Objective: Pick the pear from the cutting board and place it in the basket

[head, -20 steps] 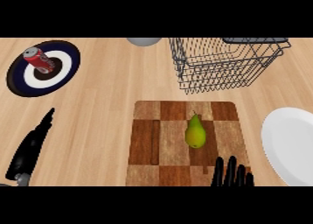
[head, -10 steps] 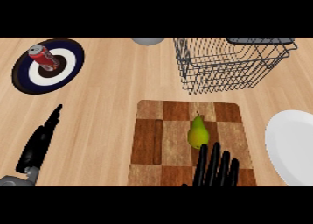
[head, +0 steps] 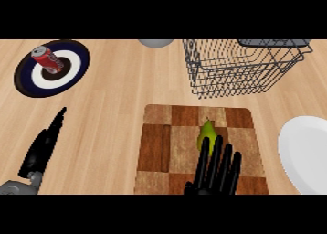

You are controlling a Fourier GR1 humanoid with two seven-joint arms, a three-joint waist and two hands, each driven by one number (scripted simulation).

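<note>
A green pear (head: 207,131) lies upright on the chequered wooden cutting board (head: 167,137) near the board's middle. My right hand (head: 215,172) comes in from the lower edge over the board with straight fingers; its fingertips overlap the pear's lower part and hide it. The wire basket (head: 242,67) stands beyond the board at the upper right and holds nothing that I can see. My left hand (head: 42,149) rests at the lower left on the counter with fingers straight, far from the board.
A dark blue and white plate (head: 29,82) at the upper left carries a red can (head: 47,59). A white plate (head: 311,153) lies right of the board. A grey round object (head: 156,42) shows at the top edge.
My right hand has moved up over the board from the lower edge and now reaches the pear's lower part. The view has shifted slightly. The pear has not moved.
</note>
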